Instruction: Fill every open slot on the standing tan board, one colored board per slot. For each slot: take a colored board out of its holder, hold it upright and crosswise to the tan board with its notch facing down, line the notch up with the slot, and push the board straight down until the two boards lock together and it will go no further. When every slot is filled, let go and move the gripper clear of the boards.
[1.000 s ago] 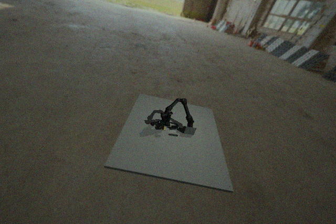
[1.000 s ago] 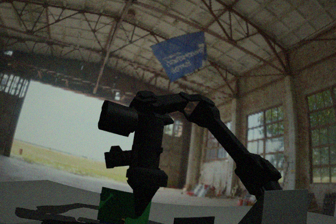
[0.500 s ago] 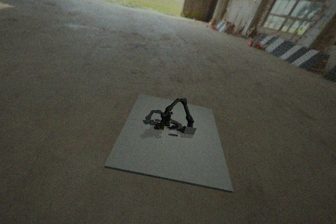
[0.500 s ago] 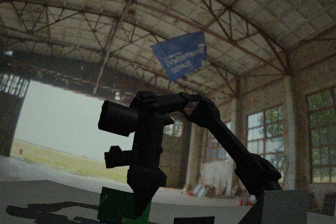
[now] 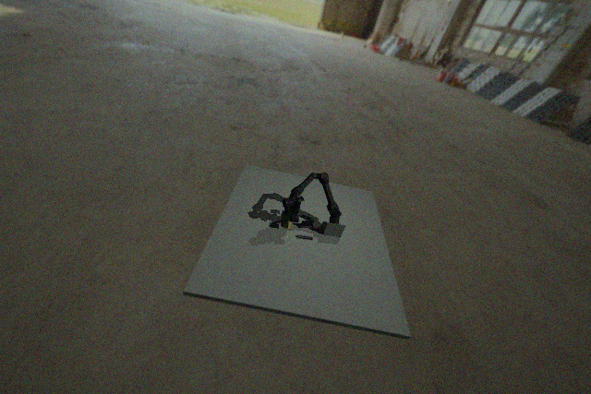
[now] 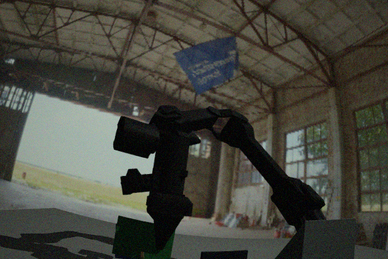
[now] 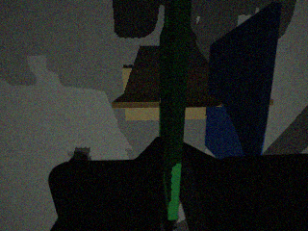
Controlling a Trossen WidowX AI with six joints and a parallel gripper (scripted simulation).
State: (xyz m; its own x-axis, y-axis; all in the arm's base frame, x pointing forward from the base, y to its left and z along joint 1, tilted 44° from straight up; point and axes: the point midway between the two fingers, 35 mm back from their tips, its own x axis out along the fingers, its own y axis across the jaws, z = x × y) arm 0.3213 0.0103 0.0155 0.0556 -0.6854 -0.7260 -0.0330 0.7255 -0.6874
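My gripper is shut on a green board and holds it upright. In the wrist view the green board runs crosswise over the middle of the tan board. Whether the two touch, and the green board's notch, cannot be seen. A blue board stands crosswise on the tan board near its right end, beside the green board with a gap between them. How deep it sits is hidden. In the top view the boards are too small and dark to tell apart.
A low dark block lies near the boards. A grey panel stands by the arm's base. The arm's shadow falls across the grey table top.
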